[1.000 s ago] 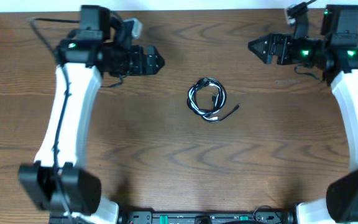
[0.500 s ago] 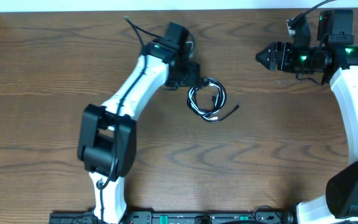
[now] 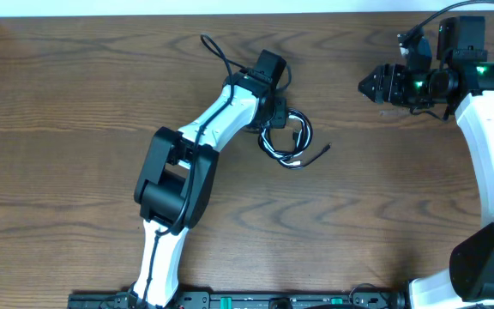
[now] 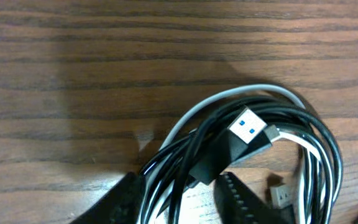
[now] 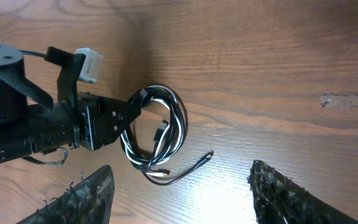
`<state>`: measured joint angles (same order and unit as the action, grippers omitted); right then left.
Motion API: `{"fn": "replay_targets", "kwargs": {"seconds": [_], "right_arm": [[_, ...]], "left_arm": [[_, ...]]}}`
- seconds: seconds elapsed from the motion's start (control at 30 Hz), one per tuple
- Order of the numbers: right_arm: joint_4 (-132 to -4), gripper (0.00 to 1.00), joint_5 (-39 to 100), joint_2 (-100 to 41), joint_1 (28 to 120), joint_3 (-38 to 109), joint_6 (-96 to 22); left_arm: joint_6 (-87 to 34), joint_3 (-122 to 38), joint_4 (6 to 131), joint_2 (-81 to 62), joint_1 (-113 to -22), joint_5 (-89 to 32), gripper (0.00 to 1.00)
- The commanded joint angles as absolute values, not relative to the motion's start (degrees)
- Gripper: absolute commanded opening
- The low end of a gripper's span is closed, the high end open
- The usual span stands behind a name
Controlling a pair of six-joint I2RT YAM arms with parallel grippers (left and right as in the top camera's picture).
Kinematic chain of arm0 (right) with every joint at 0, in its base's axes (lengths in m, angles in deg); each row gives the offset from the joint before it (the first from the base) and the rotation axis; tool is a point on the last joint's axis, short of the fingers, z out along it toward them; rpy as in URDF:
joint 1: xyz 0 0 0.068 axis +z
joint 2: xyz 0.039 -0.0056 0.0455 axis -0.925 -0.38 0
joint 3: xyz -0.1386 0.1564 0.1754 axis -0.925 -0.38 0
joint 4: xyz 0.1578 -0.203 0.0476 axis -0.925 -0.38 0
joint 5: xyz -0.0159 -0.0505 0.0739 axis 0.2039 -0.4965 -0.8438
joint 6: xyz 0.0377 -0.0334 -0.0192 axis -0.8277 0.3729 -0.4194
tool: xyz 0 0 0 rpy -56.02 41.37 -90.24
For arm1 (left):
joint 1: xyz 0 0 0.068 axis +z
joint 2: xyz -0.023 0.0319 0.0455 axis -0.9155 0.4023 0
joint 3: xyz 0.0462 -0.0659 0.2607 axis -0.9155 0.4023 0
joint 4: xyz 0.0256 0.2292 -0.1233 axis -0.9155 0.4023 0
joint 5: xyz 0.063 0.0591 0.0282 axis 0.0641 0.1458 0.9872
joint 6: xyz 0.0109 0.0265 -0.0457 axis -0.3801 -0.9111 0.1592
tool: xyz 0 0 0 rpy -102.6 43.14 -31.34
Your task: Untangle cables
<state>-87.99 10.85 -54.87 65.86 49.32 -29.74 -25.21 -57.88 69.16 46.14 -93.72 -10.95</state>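
The cables (image 3: 266, 144) lie as one small coil of black and white strands in the middle of the table. My left gripper (image 3: 274, 116) is down at the coil's upper left edge. In the left wrist view its jaws (image 4: 182, 190) straddle several strands, with bare wood showing between the strands and the right finger (image 4: 244, 202). A black USB plug (image 4: 248, 124) with a blue insert lies just beyond the fingertips. A white strand (image 4: 216, 98) arcs over the top. My right gripper (image 3: 369, 86) hangs open and holds nothing, far right of the coil (image 5: 180, 121).
A loose black cable end (image 5: 194, 167) trails out from the coil's lower right. A small white connector (image 4: 283, 194) rests inside the coil. Wood table (image 3: 101, 172) stretches all around. The left arm's forearm (image 3: 221, 116) runs diagonally from the lower left.
The left arm swung from the far left over to the coil, and its jaws narrowed around the strands. The right gripper drew back slightly to the right and narrowed a little.
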Motion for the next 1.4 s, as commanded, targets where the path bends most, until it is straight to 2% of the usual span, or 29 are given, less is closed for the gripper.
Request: {"fn": "replay_targets", "kwargs": {"seconds": [0.0, 0.07, 0.1, 0.33, 0.57, 0.83, 1.13, 1.37], "right_arm": [[-88.1, 0.66, 11.75, -54.59, 65.8, 50.26, -29.68], [-88.07, 0.66, 11.75, -54.59, 65.8, 50.26, -29.68], [-88.03, 0.66, 11.75, -54.61, 65.8, 50.26, -29.7], [-87.81, 0.66, 11.71, -54.61, 65.86, 50.26, -29.7], [-86.5, 0.52, 11.2, -54.61, 67.44, 50.26, -29.59], [-84.69, 0.52, 9.26, -54.61, 70.45, 50.26, -27.95], [-84.86, 0.58, 8.23, -54.63, 74.43, 50.26, -25.59], [-84.84, 0.56, 8.17, -55.96, 76.12, 49.93, -24.52]], "left_arm": [[-24.58, -58.82, 69.36, 47.04, -93.8, -8.92, 0.27], [-24.58, -58.82, 69.6, 47.06, -93.87, -8.92, 0.11], [-24.58, -58.82, 69.58, 47.02, -93.91, -8.92, 0.08], [-24.56, -58.84, 70.93, 42.21, -93.85, -9.71, 0.07], [-24.53, -58.84, 74.36, 31.28, -93.85, -13.97, 0.08], [-19.59, -58.84, 77.12, 24.59, -93.83, -14.19, 0.08], [-17.93, -58.86, 74.01, 18.32, -93.83, -16.07, 0.08], [-17.91, -58.86, 73.03, 12.13, -93.83, -16.05, 0.07]]}}
